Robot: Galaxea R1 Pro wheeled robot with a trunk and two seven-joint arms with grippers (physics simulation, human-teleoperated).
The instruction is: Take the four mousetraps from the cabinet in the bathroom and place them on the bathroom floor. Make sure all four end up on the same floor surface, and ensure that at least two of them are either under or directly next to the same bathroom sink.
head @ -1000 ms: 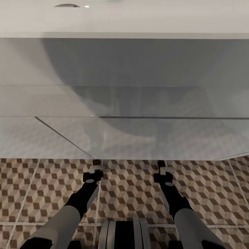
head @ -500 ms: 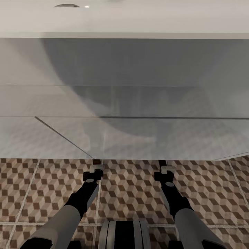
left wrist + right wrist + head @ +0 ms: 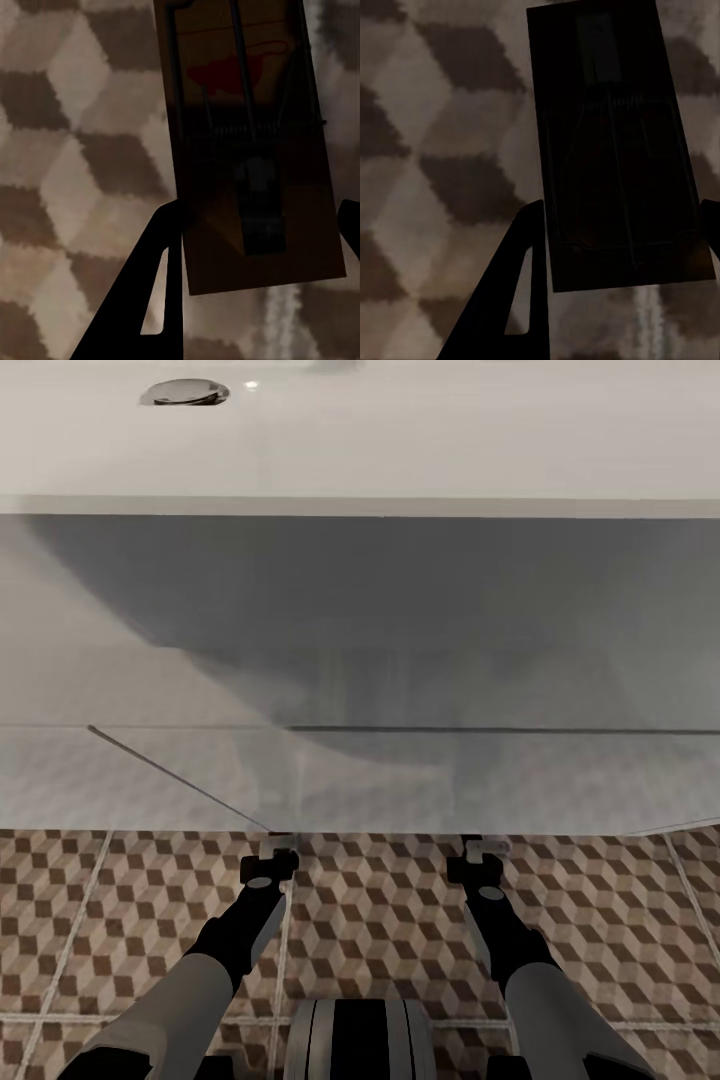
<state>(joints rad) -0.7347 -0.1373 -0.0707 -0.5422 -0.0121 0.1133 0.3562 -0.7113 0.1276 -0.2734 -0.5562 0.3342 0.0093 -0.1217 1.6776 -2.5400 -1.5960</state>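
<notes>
In the left wrist view, a dark-brown mousetrap (image 3: 247, 135) with a red mark and metal spring sits between the fingers of my left gripper (image 3: 259, 217), which is shut on it just above the cube-pattern bathroom floor (image 3: 67, 150). My right gripper (image 3: 622, 214) is likewise shut on a second, darker mousetrap (image 3: 611, 142) over the same tiles. In the head view both grippers, left (image 3: 281, 847) and right (image 3: 486, 848), hang low at the foot of the white sink vanity (image 3: 400, 610). The cabinet is in view.
The sink's white basin top (image 3: 400, 440) with its chrome drain (image 3: 185, 392) spans the upper head view. Patterned floor tiles (image 3: 380, 930) stretch from the vanity's base to my own base (image 3: 360, 1040). A faint open vanity panel edge (image 3: 180, 780) runs diagonally at left.
The whole head view has shifted down, so more of the basin top and drain shows. The right gripper edged slightly towards the vanity. Both traps stay in the grippers.
</notes>
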